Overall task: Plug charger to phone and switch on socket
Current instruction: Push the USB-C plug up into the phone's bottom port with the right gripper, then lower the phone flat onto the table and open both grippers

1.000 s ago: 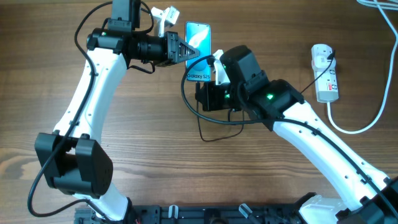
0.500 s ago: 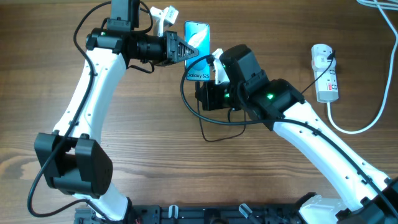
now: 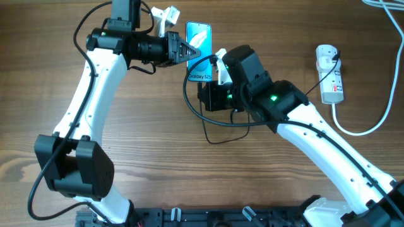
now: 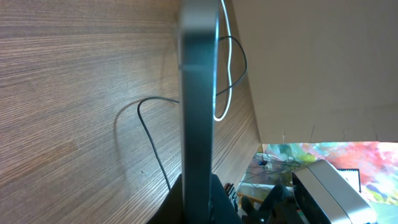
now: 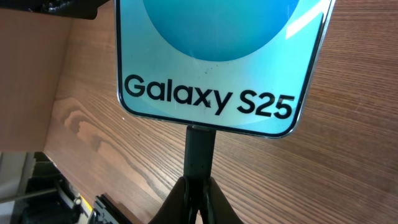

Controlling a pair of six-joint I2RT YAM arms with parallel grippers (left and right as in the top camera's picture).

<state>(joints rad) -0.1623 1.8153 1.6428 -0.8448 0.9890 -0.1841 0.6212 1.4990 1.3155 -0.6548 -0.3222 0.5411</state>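
The phone (image 3: pixel 199 52) is held above the table, its teal screen with "Galaxy S25" text facing up. My left gripper (image 3: pixel 188 50) is shut on its left edge; the left wrist view shows the phone edge-on (image 4: pixel 198 93) between the fingers. My right gripper (image 5: pixel 200 186) is shut on the charger's dark connector (image 5: pixel 200 152), whose tip meets the phone's bottom edge (image 5: pixel 211 68). The thin black charger cable (image 3: pixel 218 129) loops on the table below the right gripper (image 3: pixel 213 81). The white socket (image 3: pixel 331 74) lies at the right with a plug in it.
A thick white cord (image 3: pixel 372 120) curves from the socket across the right side of the table. A white clip-like part (image 3: pixel 165 15) sits by the left wrist. The arms' bases stand at the front edge.
The phone has shifted very slightly to the left with my left gripper. The right gripper stays at its bottom edge.
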